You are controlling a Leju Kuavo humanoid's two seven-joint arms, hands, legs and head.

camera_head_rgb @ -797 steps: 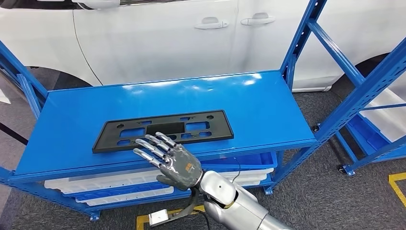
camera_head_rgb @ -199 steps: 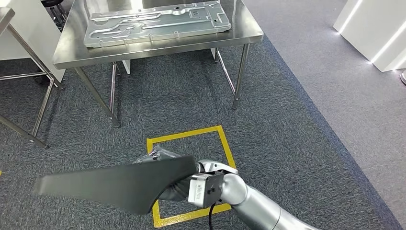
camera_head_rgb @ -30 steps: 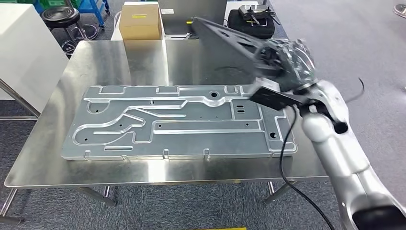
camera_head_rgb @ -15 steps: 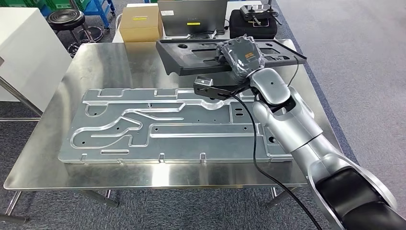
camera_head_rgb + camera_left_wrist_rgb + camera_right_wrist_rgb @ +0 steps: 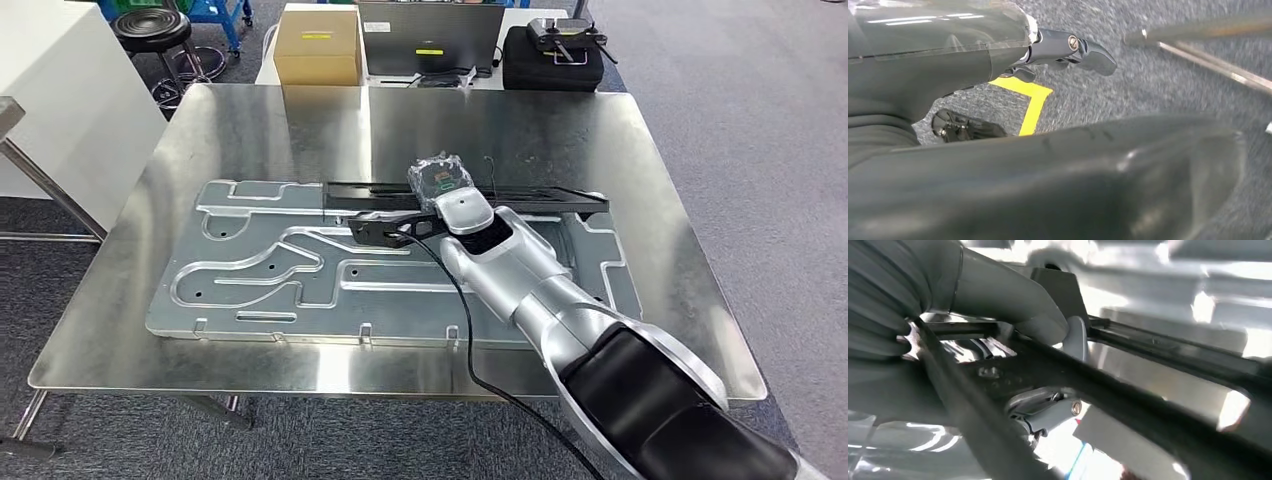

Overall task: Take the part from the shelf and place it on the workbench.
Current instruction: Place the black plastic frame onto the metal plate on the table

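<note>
The steel worktop (image 5: 150, 330) takes up most of the head view, standing on grey carpet (image 5: 760, 120). On it lies a large stamped metal panel (image 5: 260, 280) with raised channels and small holes, reaching across most of the surface. The right arm (image 5: 530, 290), silver with a dark cover near the shoulder, reaches forward over the panel's right half, a black cable (image 5: 455, 320) trailing along it. The part (image 5: 540, 198), a long flat black frame with cut-outs, sits low over the far edge of the metal panel, roughly level and running left to right; whether it already rests on the panel I cannot tell. The right hand (image 5: 440, 180) grips it near the middle, and in the right wrist view the thumb (image 5: 1013, 305) lies over a black bar (image 5: 1148, 400) of the frame while a finger (image 5: 1048, 415) curls under it. Behind the worktop stand a cardboard box (image 5: 318, 45), a laptop (image 5: 430, 35) and a black case (image 5: 555, 55), with a round black stool (image 5: 150, 25) at the far left. The left hand (image 5: 1068, 47) hangs above the carpet near a strip of yellow floor tape (image 5: 1030, 97); its fingers look bent with nothing between them, though how far they are curled I cannot tell
</note>
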